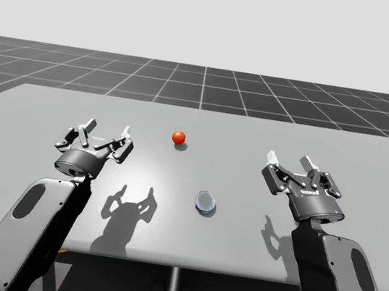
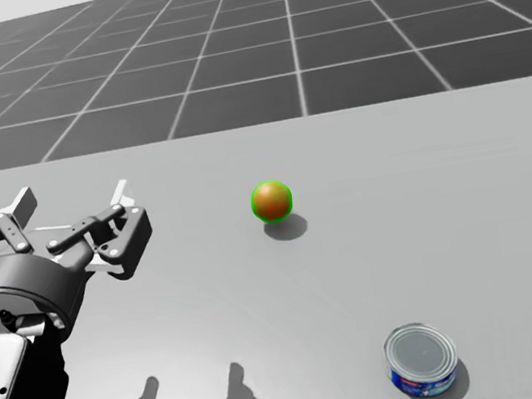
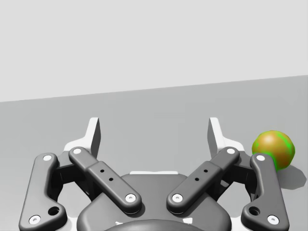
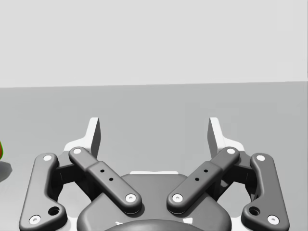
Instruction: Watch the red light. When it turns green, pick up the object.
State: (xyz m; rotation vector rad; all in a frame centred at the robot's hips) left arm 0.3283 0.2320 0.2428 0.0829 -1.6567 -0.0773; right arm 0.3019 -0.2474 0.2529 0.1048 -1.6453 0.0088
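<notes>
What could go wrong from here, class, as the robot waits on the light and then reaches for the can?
1. The light ball looks red in the high view but orange edged with green in the head view; a move now might be too early.
2. The can stands between the open left gripper and the open right gripper; if both reach, they could collide.
3. Its round wall might slip from a grip.

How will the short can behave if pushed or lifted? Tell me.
The can looks like rigid metal, unlikely to deform. Upright, low and wide, it should slide rather than tip. Its smooth round wall may slip.
</notes>
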